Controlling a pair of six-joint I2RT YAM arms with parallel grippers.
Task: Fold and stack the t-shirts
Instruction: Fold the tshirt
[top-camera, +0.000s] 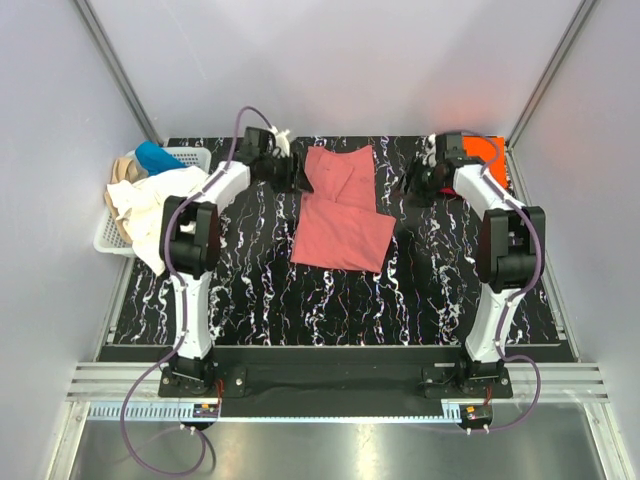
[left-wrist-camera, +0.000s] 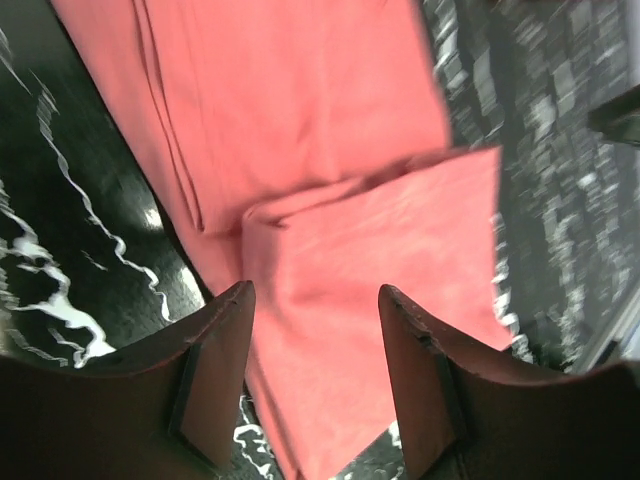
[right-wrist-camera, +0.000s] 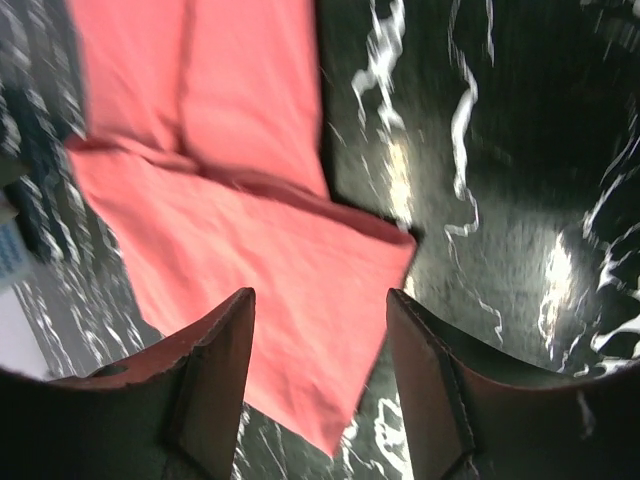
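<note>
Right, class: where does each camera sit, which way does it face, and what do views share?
Top external: above, behind the arms, looking down on the black white-veined table; both arms show.
Left wrist: on the left arm, facing down past the left gripper at the salmon-pink cloth t-shirt.
Right wrist: same, past the right gripper.
Shared: all see that t-shirt.

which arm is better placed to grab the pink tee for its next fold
Left, likely. The left gripper hangs open right at the far left edge of the pink t-shirt, cloth filling its wrist view. The right gripper, also open, sits off the right edge, partly over bare table.
</note>
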